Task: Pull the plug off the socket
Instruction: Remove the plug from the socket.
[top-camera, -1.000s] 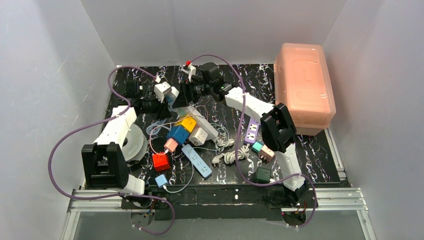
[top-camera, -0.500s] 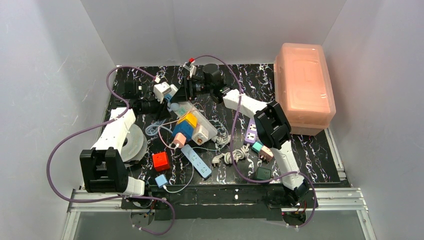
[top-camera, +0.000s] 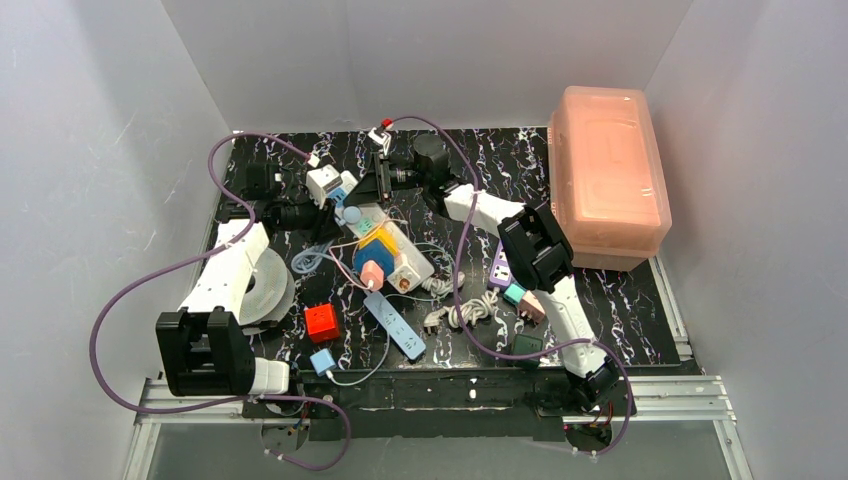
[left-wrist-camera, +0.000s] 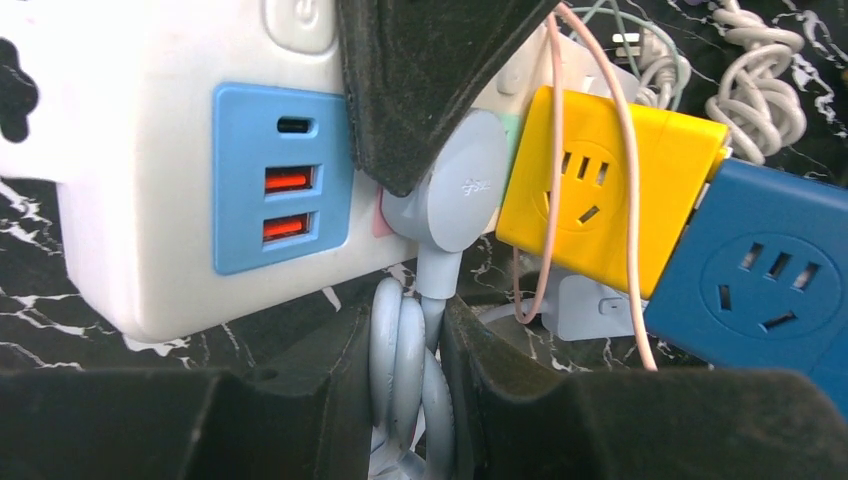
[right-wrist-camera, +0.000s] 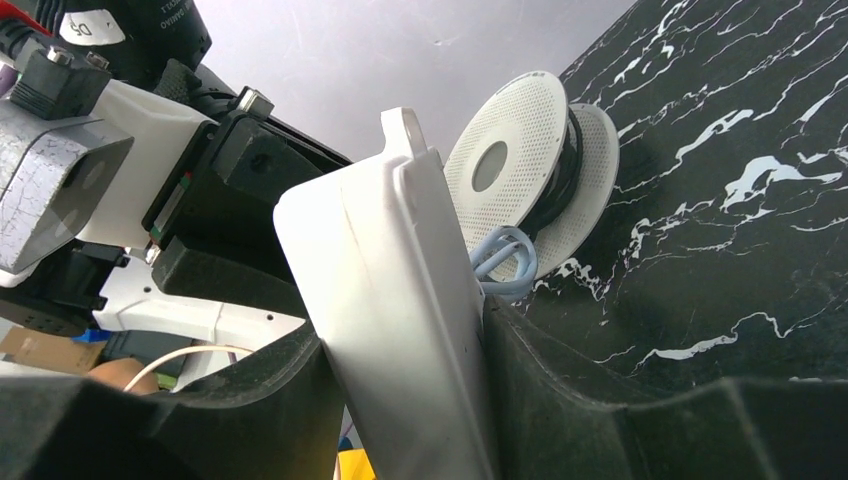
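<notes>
**A:** Item: table (top-camera: 620, 300), black marbled. Item: socket (top-camera: 398, 247), long white strip, far centre, running near-right. Its far end looks lifted and is clamped between the fingers of the right gripper (right-wrist-camera: 400, 350).

**B:** Fittings?

**A:** Yellow adapter (left-wrist-camera: 600, 190) and blue adapter (left-wrist-camera: 770, 270), plugged in toward the near end. Plug (left-wrist-camera: 455, 195), round, blue-grey, seated in the outlet face beside the USB panel.

**B:** Left side?

**A:** Left gripper (left-wrist-camera: 405, 350), fingers closed on the blue-grey cord (left-wrist-camera: 400, 385) just beneath the plug, not on the plug body.

**B:** Handling note?

**A:** Judged best: right holds the strip rigid. Left draws straight away from the outlet face, in line with the pins. A slanted tug on the cord may slip or jam.
</notes>
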